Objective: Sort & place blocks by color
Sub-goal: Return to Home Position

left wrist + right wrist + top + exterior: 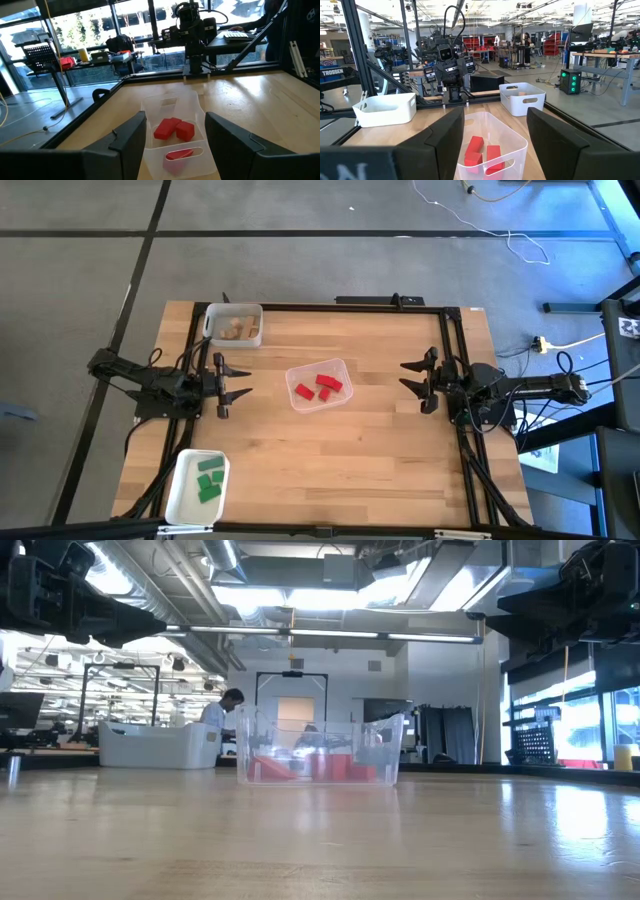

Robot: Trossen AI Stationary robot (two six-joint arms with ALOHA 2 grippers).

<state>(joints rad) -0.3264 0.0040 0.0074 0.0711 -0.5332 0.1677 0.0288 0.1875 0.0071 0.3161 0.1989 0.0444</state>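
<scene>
Red blocks (320, 387) lie in a clear tray (338, 366) at the table's middle; they also show in the low view (320, 767), the left wrist view (175, 129) and the right wrist view (481, 149). Green blocks (209, 478) lie in a white tray (178, 492) at the near left. Tan blocks (236, 330) lie in a white tray (233, 310) at the far left. My left gripper (240, 380) is open and empty, left of the clear tray. My right gripper (410, 377) is open and empty, right of it.
Black frame rails (330, 306) run along the table's far, left and right edges. Bare wood lies between the clear tray and the near edge. A person (222, 712) stands in the room beyond the table.
</scene>
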